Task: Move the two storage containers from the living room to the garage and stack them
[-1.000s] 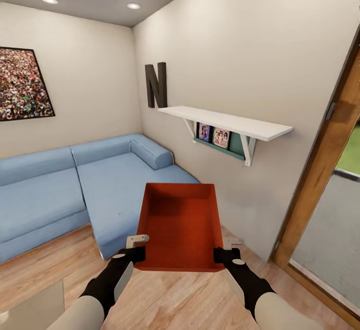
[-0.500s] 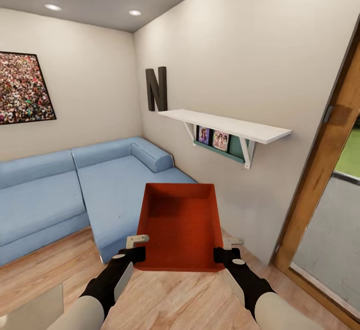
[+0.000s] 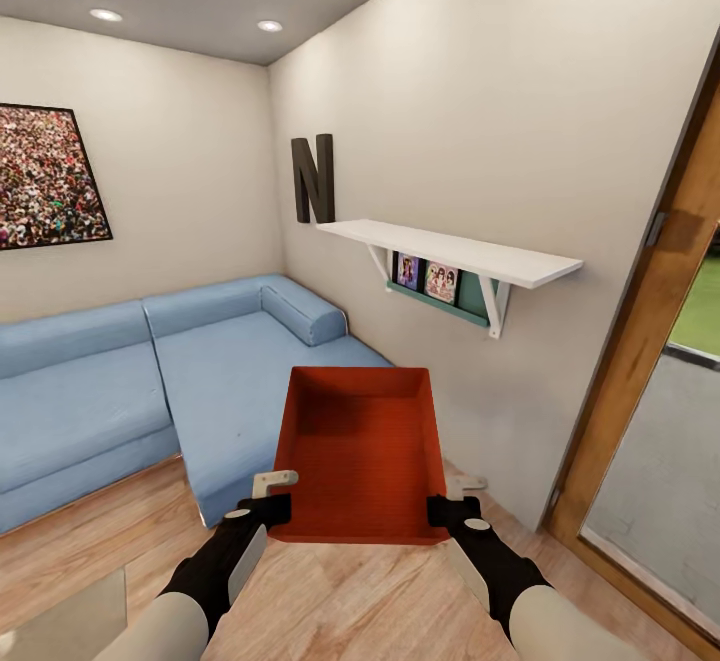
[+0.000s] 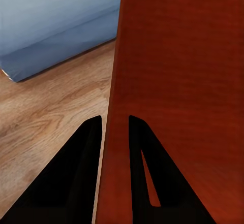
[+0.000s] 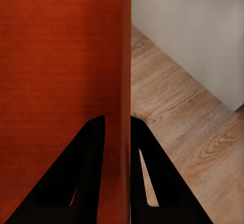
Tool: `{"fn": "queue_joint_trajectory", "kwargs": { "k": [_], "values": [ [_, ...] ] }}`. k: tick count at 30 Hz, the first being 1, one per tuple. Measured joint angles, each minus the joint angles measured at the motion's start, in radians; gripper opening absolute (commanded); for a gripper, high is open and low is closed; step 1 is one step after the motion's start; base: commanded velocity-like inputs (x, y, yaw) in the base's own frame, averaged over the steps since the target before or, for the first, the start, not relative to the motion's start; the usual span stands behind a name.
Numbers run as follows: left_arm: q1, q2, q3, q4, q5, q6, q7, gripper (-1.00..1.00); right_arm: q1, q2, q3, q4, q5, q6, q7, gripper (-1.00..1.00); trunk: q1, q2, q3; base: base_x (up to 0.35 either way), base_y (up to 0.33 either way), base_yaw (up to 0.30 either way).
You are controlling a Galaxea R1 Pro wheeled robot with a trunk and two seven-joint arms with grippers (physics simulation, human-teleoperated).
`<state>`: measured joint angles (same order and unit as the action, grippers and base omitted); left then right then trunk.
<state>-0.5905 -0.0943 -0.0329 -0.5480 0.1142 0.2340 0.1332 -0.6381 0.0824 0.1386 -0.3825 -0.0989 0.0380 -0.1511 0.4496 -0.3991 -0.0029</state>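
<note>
From the head view I'm carrying one storage container out in front of me, level, with the left gripper pinching its near left corner and the right gripper the near right one. I'm in the living room, with the blue sofa ahead, the white shelf on the wall to my right and the glass door further right. My worry is turning for that door: the bin sticks out ahead and could clip the wall or the frame, and a knock would twist it out of two thin holds.

In the left wrist view the fingers are closed either side of the bin's wall, wood floor below. Only the rim is gripped, so a jolt could slide it free.

The right wrist view shows the same narrow clamp on the opposite wall, fingers close together. If my arms drift apart or together, one side lets go.
</note>
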Motion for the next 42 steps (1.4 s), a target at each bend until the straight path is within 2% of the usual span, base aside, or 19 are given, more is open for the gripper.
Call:
{"fn": "queue_joint_trajectory", "kwargs": {
  "k": [6, 22, 33, 42],
  "values": [
    [0.0, -0.001, -0.001, 0.0, 0.001, -0.002, 0.002, -1.0, 0.0, 0.0, 0.0, 0.0, 0.0, -0.001, -0.001, -1.0, 0.0, 0.0, 0.0, -0.114, 0.0, 0.0],
    [0.0, -0.001, 0.0, 0.0, 0.0, 0.004, 0.003, -1.0, 0.0, 0.0, 0.001, 0.0, -0.001, 0.004, -0.001, -1.0, 0.001, 0.0, 0.0, -0.313, 0.0, 0.001],
    [0.0, -0.001, 0.0, 0.0, 0.0, 0.005, 0.003, -1.0, 0.0, 0.0, 0.001, 0.0, -0.001, 0.005, -0.001, -1.0, 0.0, 0.0, 0.005, -0.309, 0.0, 0.227],
    [0.0, 0.0, 0.0, 0.0, 0.0, 0.005, 0.001, -1.0, 0.0, 0.0, 0.001, 0.0, -0.002, 0.005, -0.001, -1.0, 0.0, 0.0, 0.01, -0.041, 0.0, 0.26]
  ]
}}
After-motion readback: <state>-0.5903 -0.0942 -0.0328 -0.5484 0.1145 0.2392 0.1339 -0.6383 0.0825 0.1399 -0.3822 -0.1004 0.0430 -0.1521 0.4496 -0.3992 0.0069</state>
